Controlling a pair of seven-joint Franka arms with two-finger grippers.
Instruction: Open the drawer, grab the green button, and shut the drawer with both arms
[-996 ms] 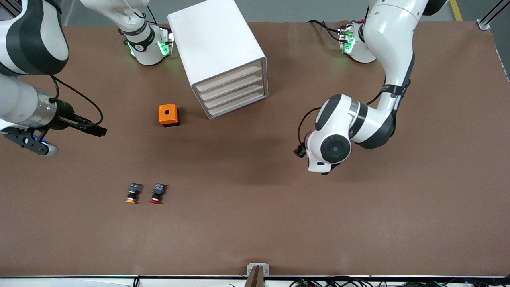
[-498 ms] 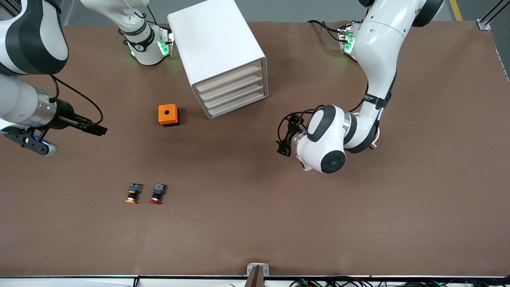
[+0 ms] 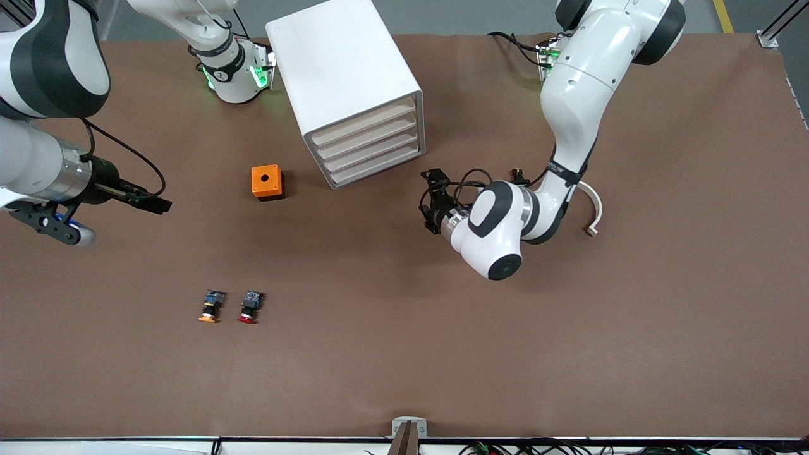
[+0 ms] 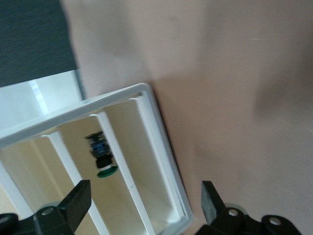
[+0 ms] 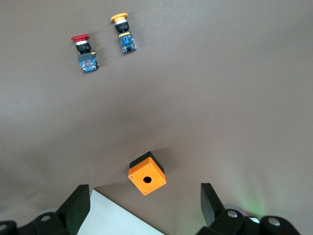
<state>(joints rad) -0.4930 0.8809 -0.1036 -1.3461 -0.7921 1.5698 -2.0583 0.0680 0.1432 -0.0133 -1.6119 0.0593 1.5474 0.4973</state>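
Your left arm point(image 3: 572, 107) reaches down from its base, elbow bent, wrist turned sideways low over the desk. Left tool point(image 3: 431, 203) has its fingers point(image 4: 73, 203) spread wide. Your right arm point(image 3: 38, 126) waits at its end, right tool point(image 3: 155, 203) pointing nearly straight down, fingers point(image 5: 212, 203) apart, holding nothing.

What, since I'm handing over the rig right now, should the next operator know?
Left gripper: open, over the table just in front of the cabinet, touching nothing.
Right gripper: open, waiting over the right arm's end of the table.
Green button: inside the cabinet, seen in the left wrist view.
Done: nothing; all four drawers are shut.
Left: open drawer, take button, close.
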